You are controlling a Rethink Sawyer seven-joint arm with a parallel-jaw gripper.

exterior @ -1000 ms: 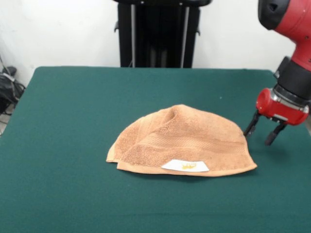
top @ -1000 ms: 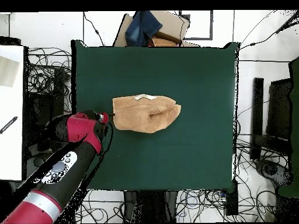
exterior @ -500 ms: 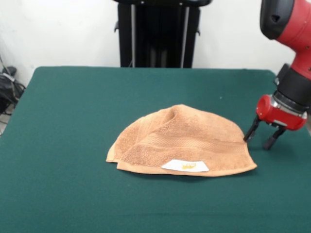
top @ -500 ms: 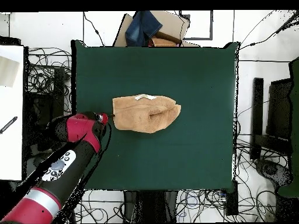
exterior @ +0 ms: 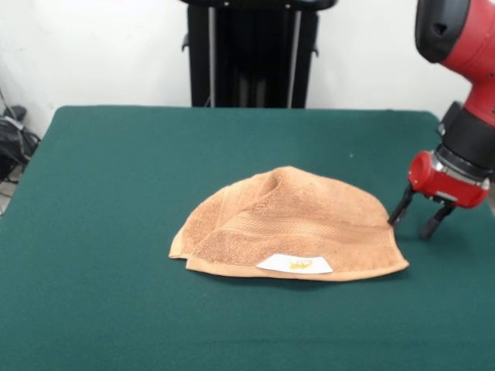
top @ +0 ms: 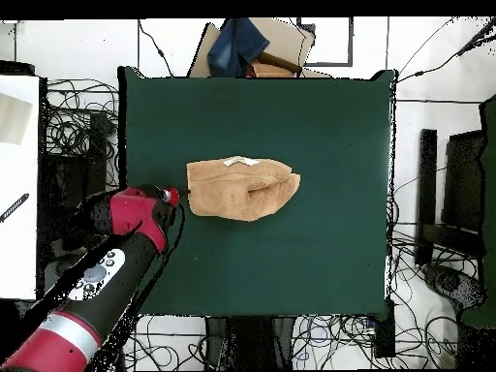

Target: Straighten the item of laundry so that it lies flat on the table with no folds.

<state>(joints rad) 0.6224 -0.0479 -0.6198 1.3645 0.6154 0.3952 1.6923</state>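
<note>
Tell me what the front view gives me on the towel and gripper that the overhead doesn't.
Front only: the towel humps up with folds, and the open gripper sits beside its end. Overhead only: the towel's outline mid-table and the arm's path. Both: towel still folded, a white label on its edge, gripper at one end, nothing gripped.

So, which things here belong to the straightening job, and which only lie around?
Belong to the job:
- towel, folded over, white label showing
- green table
- gripper, open, beside the towel's edge

Just lying about:
- blue cloth on a cardboard box beyond the table
- cables on the floor
</note>
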